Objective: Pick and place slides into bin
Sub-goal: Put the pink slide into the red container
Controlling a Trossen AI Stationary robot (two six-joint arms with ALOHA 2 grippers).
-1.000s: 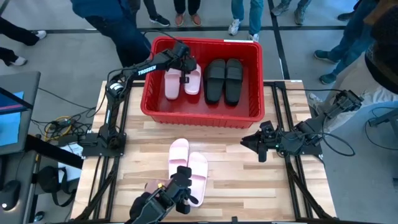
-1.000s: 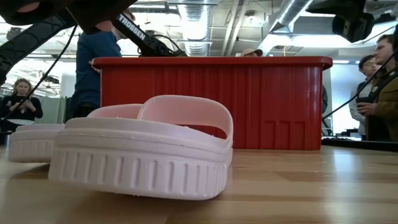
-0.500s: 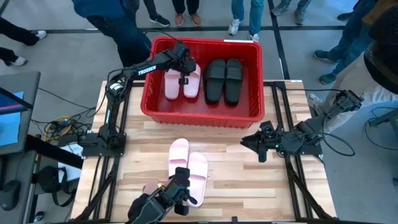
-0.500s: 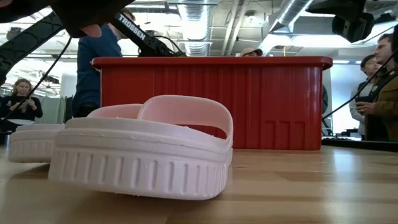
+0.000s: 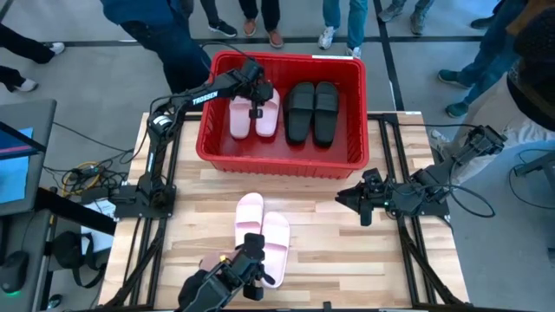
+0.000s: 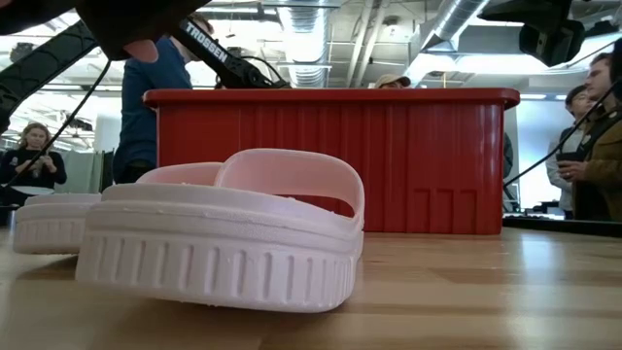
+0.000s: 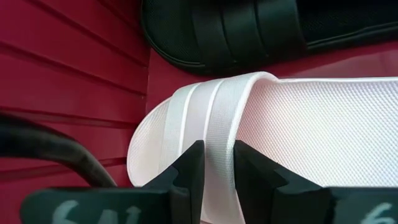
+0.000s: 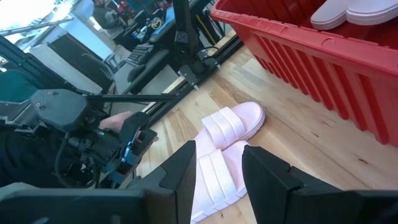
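The red bin [image 5: 277, 163] stands at the table's far middle. On its floor lie two pink slides [image 5: 240, 117] [image 5: 269, 114] side by side and two black slides [image 5: 301, 111] [image 5: 326, 111] to their right. My left gripper [image 5: 257, 102] reaches into the bin from the left and is shut on the right-hand pink slide [image 7: 298, 130]. Two more pink slides [image 5: 249, 221] [image 5: 276, 243] lie on the wood near the front, close in the low view [image 6: 224, 243]. My right gripper [image 5: 358, 204] hovers open at the table's right, nothing between its fingers [image 8: 186, 171]. My left gripper pinches the ribbed strap [image 7: 217, 134] of the pink slide between its two fingers; the strap fills the gap between them. The fingers [image 7: 194, 165] slant down into the bin from its left side. The slide lies flat beside the other pink one, toe toward the bin's far wall.
The bin's walls [image 6: 389, 165] rise high around the slides. A dark device [image 5: 230, 279] with a hand on it [image 8: 115, 121] sits at the table's near edge, just before the two pink slides. People stand beyond the far edge and to the right.
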